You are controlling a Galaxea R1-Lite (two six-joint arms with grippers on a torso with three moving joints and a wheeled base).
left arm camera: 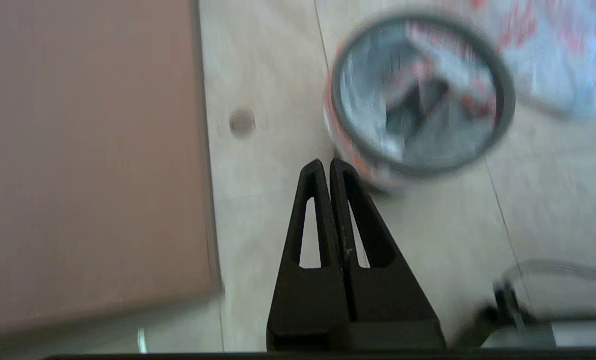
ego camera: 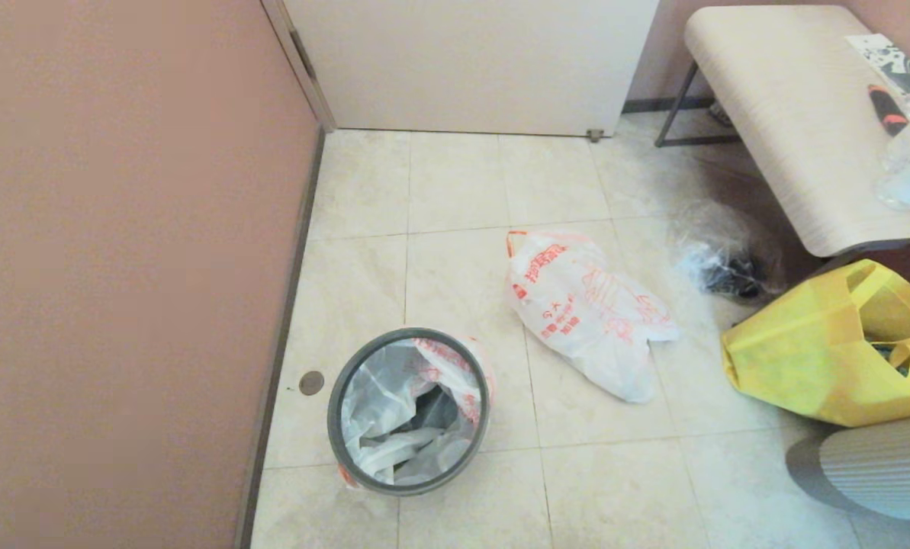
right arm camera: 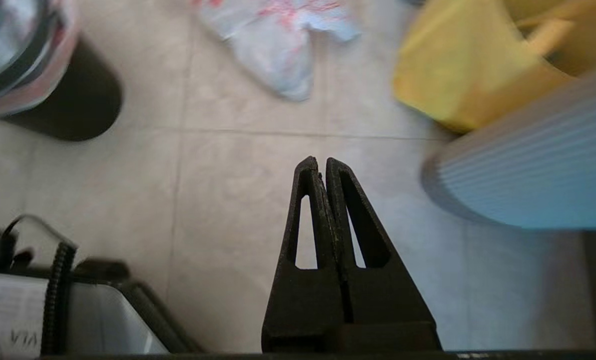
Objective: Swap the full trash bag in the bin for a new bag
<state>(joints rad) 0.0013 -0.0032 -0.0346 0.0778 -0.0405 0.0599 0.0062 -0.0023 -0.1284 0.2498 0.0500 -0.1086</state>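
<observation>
Left tool (left arm camera: 326, 167) closed, bulgy white bag (ego camera: 584, 309) — red-lettered

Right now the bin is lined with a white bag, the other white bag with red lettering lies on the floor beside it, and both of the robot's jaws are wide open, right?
Not quite. The bin is lined with a white bag, and the other white bag lies on the floor. But both wrist views show the jaws of the left gripper and right gripper pressed shut and holding nothing.
</observation>
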